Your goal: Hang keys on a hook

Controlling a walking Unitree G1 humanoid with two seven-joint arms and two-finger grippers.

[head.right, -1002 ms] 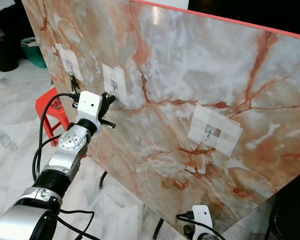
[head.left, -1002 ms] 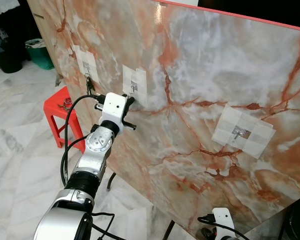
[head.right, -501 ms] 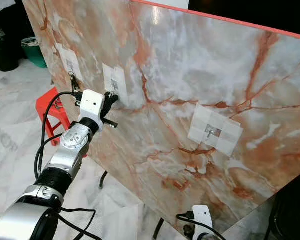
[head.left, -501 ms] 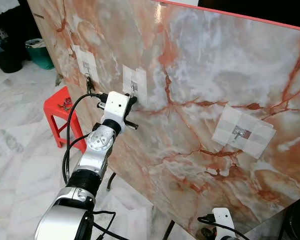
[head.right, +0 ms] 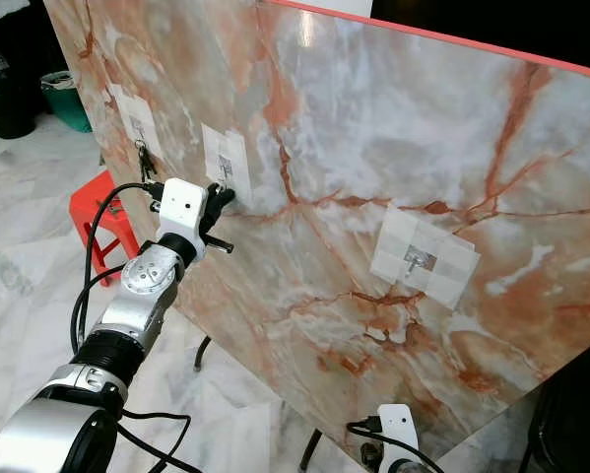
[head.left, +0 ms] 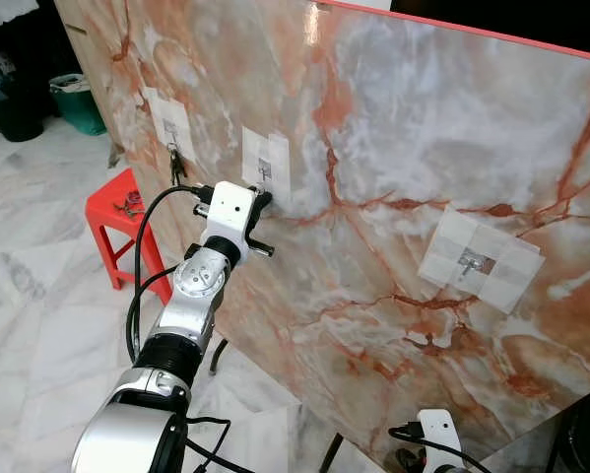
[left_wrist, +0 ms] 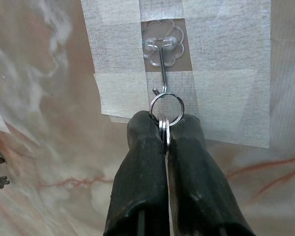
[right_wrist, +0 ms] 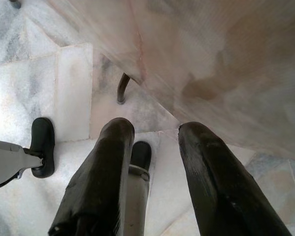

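Observation:
My left gripper [left_wrist: 165, 123] is shut on a silver key ring [left_wrist: 166, 108]. It holds the ring up against the tip of a clear metal hook [left_wrist: 161, 54] taped to the marble board [head.left: 403, 158]. In the left eye view the left gripper [head.left: 261, 202] is pressed close to this middle hook [head.left: 264, 169]. Another set of keys [head.left: 174, 163] hangs from the hook to its left. A third hook [head.left: 469, 262] sits bare to the right. My right gripper [right_wrist: 154, 135] hangs low with its fingers open above the floor.
A red plastic stool [head.left: 120, 212] stands on the marble floor left of the board. A green bin [head.left: 79, 103] and dark clutter lie at the far left. The board's metal legs [head.left: 217, 357] reach the floor below my left arm.
My left gripper has crept slightly up and right, closer to the middle hook, still holding the key ring. The right arm has not moved.

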